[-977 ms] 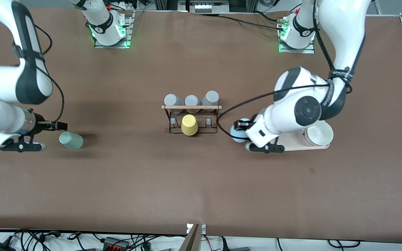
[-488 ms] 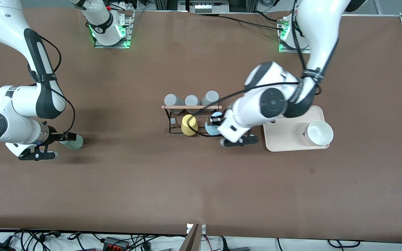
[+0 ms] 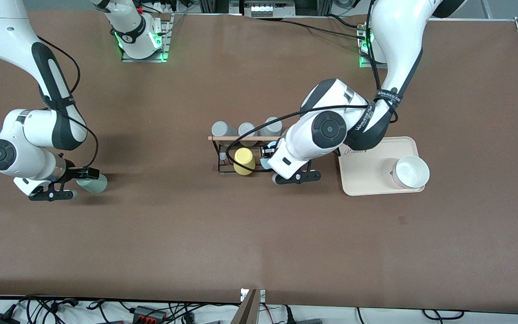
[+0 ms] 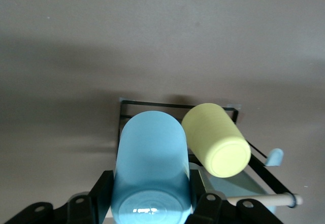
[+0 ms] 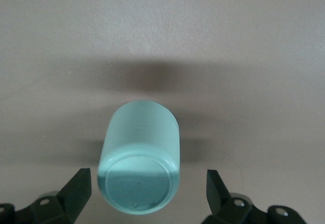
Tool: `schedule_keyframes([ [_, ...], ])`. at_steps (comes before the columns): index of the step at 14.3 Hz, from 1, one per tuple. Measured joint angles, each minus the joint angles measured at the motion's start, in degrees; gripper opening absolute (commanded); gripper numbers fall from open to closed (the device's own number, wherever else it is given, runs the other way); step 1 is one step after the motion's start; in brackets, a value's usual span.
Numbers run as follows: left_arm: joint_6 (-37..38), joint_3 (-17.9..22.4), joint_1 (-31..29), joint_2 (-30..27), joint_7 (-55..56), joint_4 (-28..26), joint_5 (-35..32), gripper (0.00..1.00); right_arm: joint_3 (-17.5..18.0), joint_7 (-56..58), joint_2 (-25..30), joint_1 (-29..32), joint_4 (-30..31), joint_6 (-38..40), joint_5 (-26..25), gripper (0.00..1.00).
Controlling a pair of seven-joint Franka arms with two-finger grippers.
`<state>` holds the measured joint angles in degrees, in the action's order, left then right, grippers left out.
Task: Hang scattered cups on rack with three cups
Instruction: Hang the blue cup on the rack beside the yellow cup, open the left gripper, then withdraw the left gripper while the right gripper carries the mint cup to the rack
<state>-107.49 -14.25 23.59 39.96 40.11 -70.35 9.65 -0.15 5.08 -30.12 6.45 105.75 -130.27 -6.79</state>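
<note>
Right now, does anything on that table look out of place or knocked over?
Yes: the mint cup stands upside down toward the right arm's end, apart from the rack, between the open right gripper fingers. Nothing looks spilled or broken.

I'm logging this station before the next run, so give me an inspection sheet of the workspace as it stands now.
Surface: brown table, small dark mark toward the left arm's end.
Job's things: blue cup held over the rack, beside the yellow cup; green cup standing upside down toward the right arm's end.
Clutter: three grey cups on the rack; cream tray with a white bowl.
Grippers: left gripper shut on the blue cup; right gripper open, fingers either side of the green cup.
Cables: black cable looped along each arm; loose leads off the table's near edge.
Surroundings: arm bases with green lights.
</note>
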Motion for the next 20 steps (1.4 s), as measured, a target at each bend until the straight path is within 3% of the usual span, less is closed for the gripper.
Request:
schedule_keyframes([
  [1, 0.08, 0.00, 0.39, 0.45, 0.02, -0.04, -0.56, 0.04, 0.05, 0.00, 0.01, 0.14, 0.23, -0.18, 0.05, 1.00],
  [2, 0.09, 0.00, 0.73, 1.11, 0.02, -0.08, -0.70, 0.05, 0.08, 0.00, 0.06, 0.18, 0.26, -0.20, 0.24, 0.94],
  [3, 0.07, 0.00, 1.11, 1.75, 0.02, -0.08, -0.70, 0.12, 0.17, 0.00, 0.18, 0.18, 0.26, -0.20, 0.45, 0.83],
  [4, 0.03, -0.01, 1.56, 2.31, 0.02, -0.09, -0.71, 0.73, 0.28, 0.00, 0.38, 0.18, 0.27, -0.20, 0.60, 0.72],
  [5, -0.09, 0.01, 2.06, 2.68, 0.02, -0.08, -0.80, 1.00, 0.40, 0.00, 0.61, 0.17, 0.28, -0.20, 0.65, 0.61],
  [8, -0.31, 0.08, 2.64, 2.76, 0.16, 0.45, -5.28, 1.00, 0.74, 0.00, 1.19, 0.16, 0.30, -0.04, 0.77, 0.41],
  [11, 2.46, 0.97, -0.79, -0.18, 0.72, 2.44, -8.05, 1.00, 1.35, 0.00, 1.55, 0.16, 0.27, -0.01, 0.80, 0.38],
  [14, 12.28, 1.26, -8.79, -6.44, 0.42, 3.36, -11.42, 1.00, 3.04, 0.00, 2.97, 0.15, -0.96, 1.55, 0.80, 0.37],
  [20, 28.28, 1.35, -16.23, -20.97, 0.19, 3.23, -13.14, 1.00, 10.00, -5.83, 5.57, -1.03, -12.55, 17.92, 5.73, 0.37],
])
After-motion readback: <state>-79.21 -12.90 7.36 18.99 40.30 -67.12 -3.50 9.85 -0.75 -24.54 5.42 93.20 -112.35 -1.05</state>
